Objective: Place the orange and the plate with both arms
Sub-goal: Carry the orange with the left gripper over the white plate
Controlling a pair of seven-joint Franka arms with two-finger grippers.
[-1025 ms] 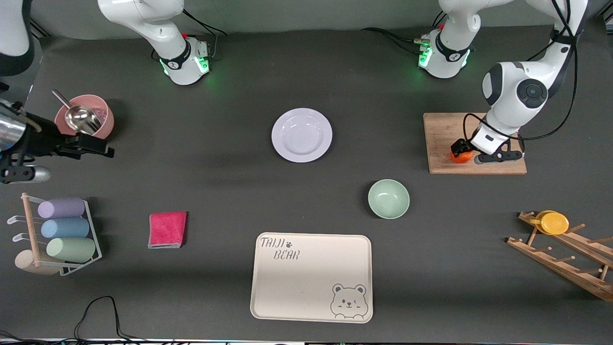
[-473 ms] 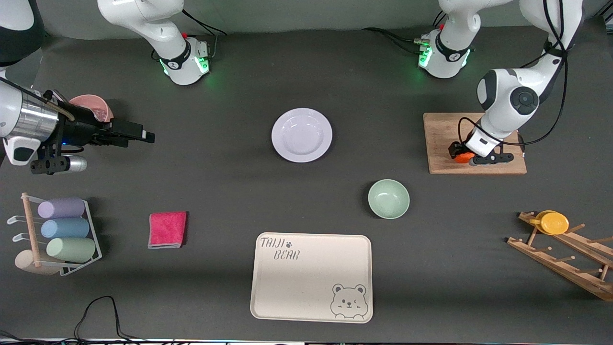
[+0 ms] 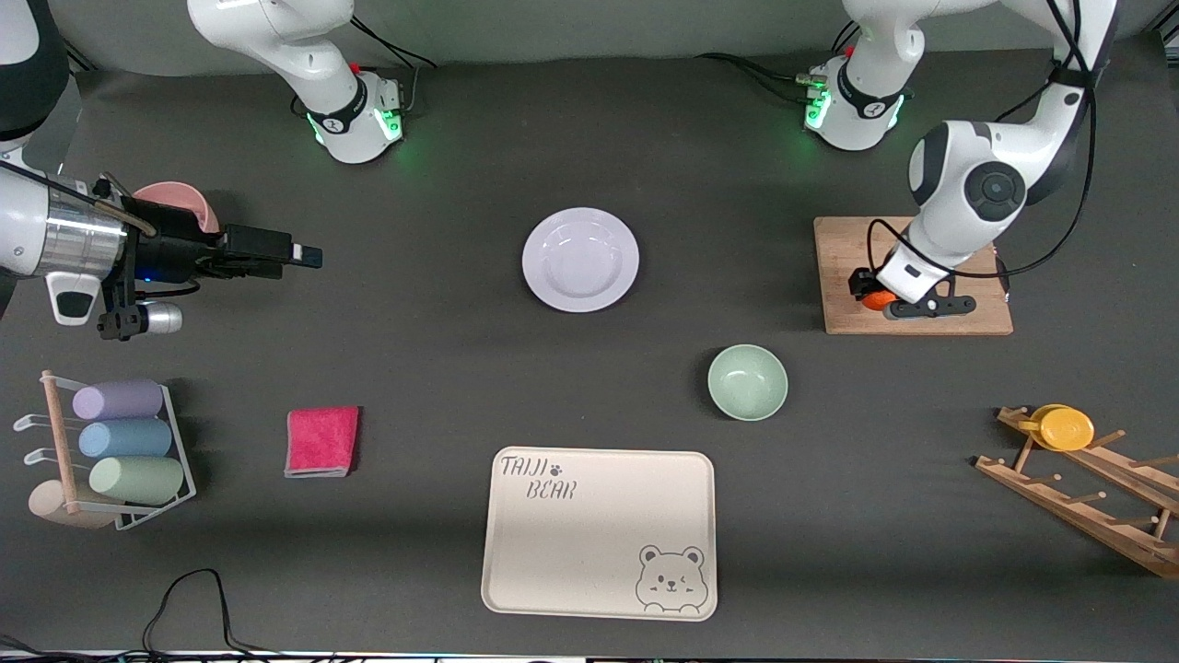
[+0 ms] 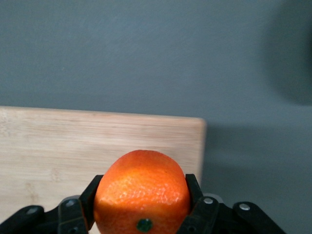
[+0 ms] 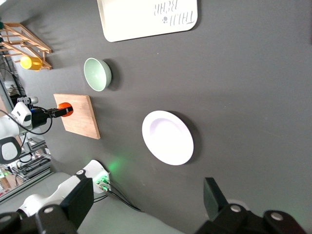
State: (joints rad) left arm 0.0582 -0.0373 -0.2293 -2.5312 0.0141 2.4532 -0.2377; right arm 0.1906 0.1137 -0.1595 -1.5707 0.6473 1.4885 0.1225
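With my left gripper [image 3: 872,293] clenched on the orange [image 3: 878,299] at middle right and my right gripper [image 3: 299,255] spread wide, I'd lift straight off the cutting board [image 3: 843,249].

We only catch a sliver of the orange [image 3: 876,299] under the left gripper [image 3: 869,293]. Pink bowl [image 3: 189,202], 9 o'clock of the plate [image 3: 580,259], mostly hidden by right arm. Rack [image 3: 1087,488] clipped at frame edge.
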